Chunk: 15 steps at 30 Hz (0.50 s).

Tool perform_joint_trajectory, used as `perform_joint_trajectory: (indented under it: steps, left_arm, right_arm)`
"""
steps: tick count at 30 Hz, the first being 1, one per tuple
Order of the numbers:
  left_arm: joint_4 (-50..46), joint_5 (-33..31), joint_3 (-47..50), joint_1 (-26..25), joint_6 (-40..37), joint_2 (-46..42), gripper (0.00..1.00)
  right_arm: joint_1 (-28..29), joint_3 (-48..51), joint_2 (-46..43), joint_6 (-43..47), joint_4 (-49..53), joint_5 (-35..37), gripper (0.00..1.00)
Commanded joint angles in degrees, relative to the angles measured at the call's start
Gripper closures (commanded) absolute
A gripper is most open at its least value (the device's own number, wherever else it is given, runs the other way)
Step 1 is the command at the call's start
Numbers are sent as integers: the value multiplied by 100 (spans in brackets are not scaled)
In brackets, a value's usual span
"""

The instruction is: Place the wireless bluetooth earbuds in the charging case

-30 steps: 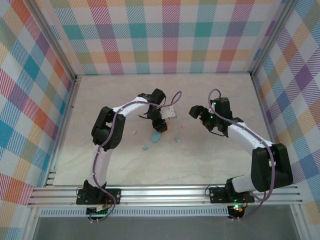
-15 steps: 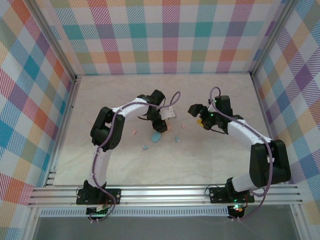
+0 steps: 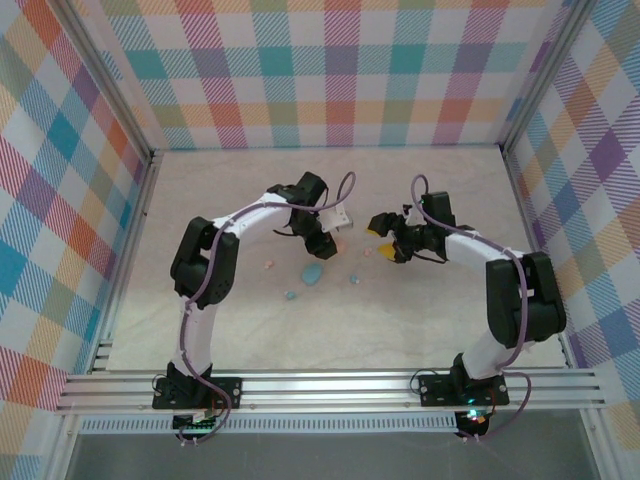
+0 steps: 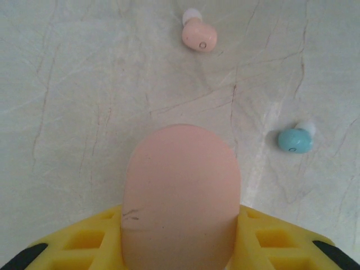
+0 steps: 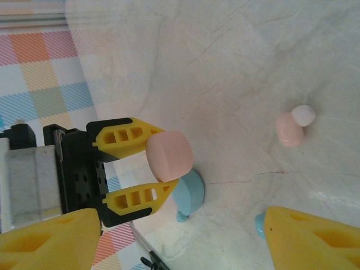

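Note:
My left gripper (image 4: 181,225) is shut on the pink oval charging case (image 4: 180,191), which stands lifted off the table between its yellow fingers (image 5: 132,135). On the marble beyond it lie a pink earbud (image 4: 199,36) and a blue earbud (image 4: 295,139). My right gripper (image 3: 385,238) hangs open just right of the left one (image 3: 322,238), with nothing between its fingertips (image 5: 315,236). From the right wrist, a blue case (image 5: 190,191) lies below the pink case (image 5: 169,156), and a pink earbud (image 5: 291,128) lies further right.
Near the blue case (image 3: 313,272) another pink earbud (image 3: 267,267) and another blue earbud (image 3: 291,295) lie to the left. Checked walls (image 3: 320,70) enclose the marble table (image 3: 450,320) on three sides, with an aluminium rail (image 3: 330,385) along the front.
The left gripper's jaws have tightened on the pink case. My right arm has swung left, bringing its gripper closer to the left one, and its jaws have narrowed a little.

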<state>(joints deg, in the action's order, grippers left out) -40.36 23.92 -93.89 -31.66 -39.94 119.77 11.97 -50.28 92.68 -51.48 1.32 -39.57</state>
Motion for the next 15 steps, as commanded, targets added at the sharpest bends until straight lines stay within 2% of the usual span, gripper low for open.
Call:
perform_joint_trajectory:
  steps: [1,7,15]
  left_arm:
    - [34,260,100,63,208,-460,67]
    - [161,526,206,63,419,-881,67]
    - [-250,846,-103,37,460,-979,67]
  right_arm:
    - [37,-82,95,-256,-412,-509,25]
    - [278,-427,314,-231,-472,-922,25]
    - [662,-742,516,-294,-721,-1298,30]
